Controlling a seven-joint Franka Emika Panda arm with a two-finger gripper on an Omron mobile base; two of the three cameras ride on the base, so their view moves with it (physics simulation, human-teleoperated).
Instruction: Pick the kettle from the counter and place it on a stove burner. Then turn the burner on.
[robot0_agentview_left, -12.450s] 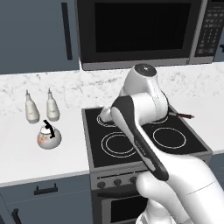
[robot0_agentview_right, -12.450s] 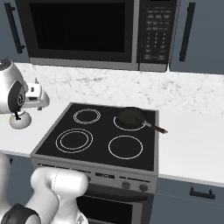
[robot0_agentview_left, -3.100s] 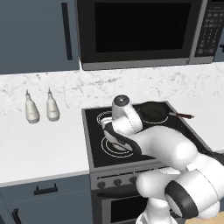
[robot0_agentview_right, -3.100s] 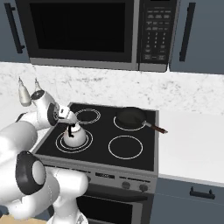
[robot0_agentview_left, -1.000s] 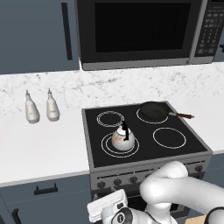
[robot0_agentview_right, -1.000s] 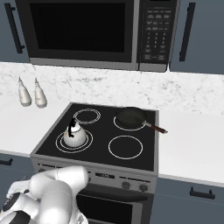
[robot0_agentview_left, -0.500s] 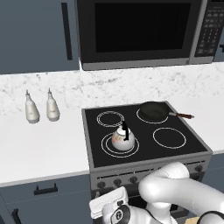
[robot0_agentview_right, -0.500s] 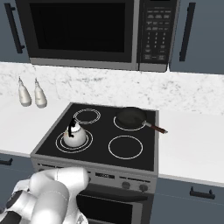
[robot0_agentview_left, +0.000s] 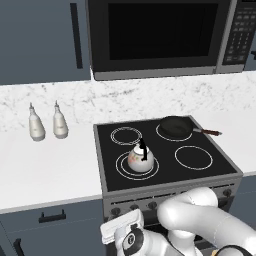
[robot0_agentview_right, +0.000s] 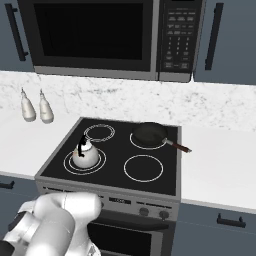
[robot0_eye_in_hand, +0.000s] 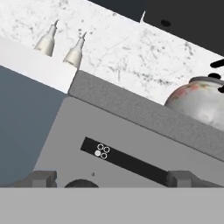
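**Kettle on the front-left burner, hand down at the stove front**

I see the kettle (robot0_agentview_left: 140, 158) standing upright on the stove burner (robot0_agentview_left: 122, 166), the big double-ring circle at the front left of the black cooktop (robot0_agentview_left: 165, 172). From the right base camera the kettle (robot0_agentview_right: 85, 153) sits inside the rings, its black handle arching over the top. Nothing touches it.

The black frying pan (robot0_agentview_left: 175, 126) rests on the back-right ring with its handle pointing right, well apart from the kettle. The two slim white bottles (robot0_agentview_left: 46, 122) stand side by side on the white marbled surface (robot0_agentview_left: 45, 170) left of the stove, near the backsplash. The microwave (robot0_agentview_left: 160, 35) hangs above the cooktop.

My arm is folded low in front of the stove. Through the hand camera, which is rolled, I look along the grey control panel (robot0_eye_in_hand: 100, 144) with its black strip of small burner symbols (robot0_eye_in_hand: 124, 159); a dark round knob (robot0_eye_in_hand: 78, 183) peeks up at the lower edge. The kettle (robot0_eye_in_hand: 199, 103) looms over the cooktop edge at upper right and the bottles (robot0_eye_in_hand: 63, 46) at upper left. The gripper (robot0_eye_in_hand: 111, 179) has its jaws spread wide, one dark fingertip (robot0_eye_in_hand: 37, 178) at each side, with nothing between them.
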